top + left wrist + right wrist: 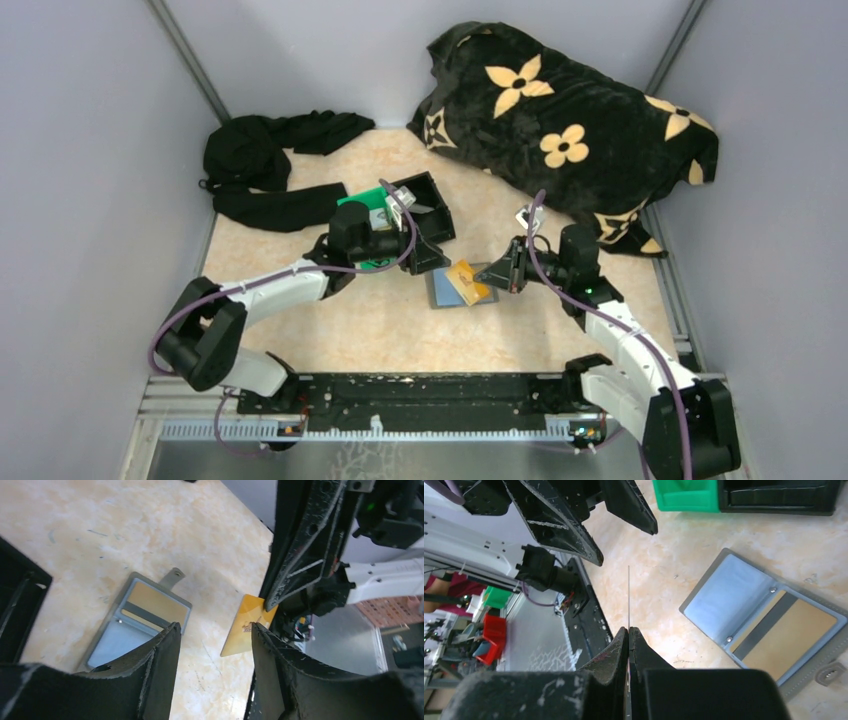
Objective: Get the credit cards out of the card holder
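Right fingers [616,652] pinch golden credit card [247,626] beside card holder [744,605].

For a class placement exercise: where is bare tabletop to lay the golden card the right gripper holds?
Free: the beige strip between the open grey-blue card holder and the black base rail. Crowded: around the green plastic bin, the black plastic bin and the left gripper.

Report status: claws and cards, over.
Right claw shut on golden card, out of the card holder. Left claw open, empty. One tan card sits in the holder. Green bin, black bin beyond, not blocking.
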Controlling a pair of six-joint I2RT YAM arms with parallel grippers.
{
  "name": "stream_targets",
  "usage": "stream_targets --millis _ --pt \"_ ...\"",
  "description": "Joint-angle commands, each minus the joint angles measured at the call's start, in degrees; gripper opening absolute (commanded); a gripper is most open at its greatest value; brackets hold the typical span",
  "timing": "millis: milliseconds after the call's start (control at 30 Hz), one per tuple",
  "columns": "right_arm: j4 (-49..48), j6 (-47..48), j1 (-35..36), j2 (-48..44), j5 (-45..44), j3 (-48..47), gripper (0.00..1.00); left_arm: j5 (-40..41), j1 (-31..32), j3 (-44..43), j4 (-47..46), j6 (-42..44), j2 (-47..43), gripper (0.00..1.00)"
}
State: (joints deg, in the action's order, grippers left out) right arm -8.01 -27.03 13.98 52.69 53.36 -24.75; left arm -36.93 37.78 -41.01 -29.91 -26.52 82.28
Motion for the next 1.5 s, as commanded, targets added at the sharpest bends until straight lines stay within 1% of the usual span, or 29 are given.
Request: stream_targets --millis 0,200,367,433,467,567,667,700,833,900,967,1033,1067,1167,1233,1300,1367,1433,1467 --pt "-1.94 0.73 -0.27 -0.74 4.89 -2.34 0.00 -8.30 1.27 -1.59 -0.80 2.40 0.59 0.59" --pt "-3.60 0.04 -0.09 -0.40 5.00 -2.44 0.00 -9.83 3.12 -1.86 1.16 4.56 0.02 0.57" --pt "-5.60 -1.40 -0.02 0.01 6.57 -2.08 0.00 -6.55 4.35 -1.31 2.08 5.16 0.42 0.56" --pt "-5.70 -1.50 0.00 -0.35 6.51 -1.83 0.00 -6.71 4.41 -1.45 1.79 5.09 0.66 0.54" --pt "-5.62 -1.59 0.00 -0.53 6.47 -1.79 0.00 -7.06 4.41 -1.62 1.61 5.01 0.87 0.50" --pt "-5.61 -1.80 0.00 -0.74 6.47 -1.77 0.00 -7.97 4.72 -2.40 1.25 4.77 1.89 0.25" --pt "-5.60 -1.75 0.08 -0.67 6.79 -1.74 0.00 -8.18 5.24 -3.29 1.19 4.43 3.05 0.03" --pt "-5.61 -1.74 0.08 -0.66 6.91 -1.75 0.00 -8.31 5.42 -3.50 0.99 4.41 3.26 0.00" --pt "-5.57 -1.79 0.17 -0.53 6.81 -1.51 0.00 -8.59 5.63 -3.70 -0.59 3.45 3.57 0.00" --pt "-3.87 -1.25 0.15 -0.68 4.43 -2.08 0.00 -7.07 5.64 -3.27 -1.52 2.39 2.99 0.00" --pt "-0.33 1.10 0.17 -1.72 -0.68 -3.23 0.23 -3.59 5.52 -3.34 -1.10 1.32 2.32 0.00" --pt "3.71 2.58 0.17 -3.38 -8.68 -4.13 0.36 1.54 4.98 -3.65 -0.37 -0.44 1.70 0.00" --pt "5.20 3.21 0.15 -4.22 -13.20 -4.49 0.37 3.85 4.57 -4.05 0.23 -1.85 1.73 0.00" --pt "6.83 3.19 0.09 -5.68 -23.70 -4.48 0.38 9.59 2.85 -8.61 6.15 -4.71 3.57 0.00" --pt "5.94 2.80 0.09 -5.71 -27.08 -3.75 0.38 14.72 1.63 -11.55 9.06 -6.69 4.35 0.00" --pt "4.07 2.45 0.09 -5.12 -27.55 -3.10 0.38 20.52 -0.25 -14.99 12.29 -9.46 4.79 0.00" --pt "2.85 2.37 0.11 -3.63 -27.18 -2.96 0.38 26.32 -2.09 -19.97 18.79 -12.03 6.36 0.00" --pt "1.79 2.53 0.06 -1.50 -26.31 -2.93 0.37 30.15 -3.93 -25.15 24.34 -14.13 8.51 0.00" --pt "1.60 2.81 0.07 -0.31 -25.89 -3.09 0.37 31.00 -4.75 -27.22 25.62 -15.00 9.46 0.00"
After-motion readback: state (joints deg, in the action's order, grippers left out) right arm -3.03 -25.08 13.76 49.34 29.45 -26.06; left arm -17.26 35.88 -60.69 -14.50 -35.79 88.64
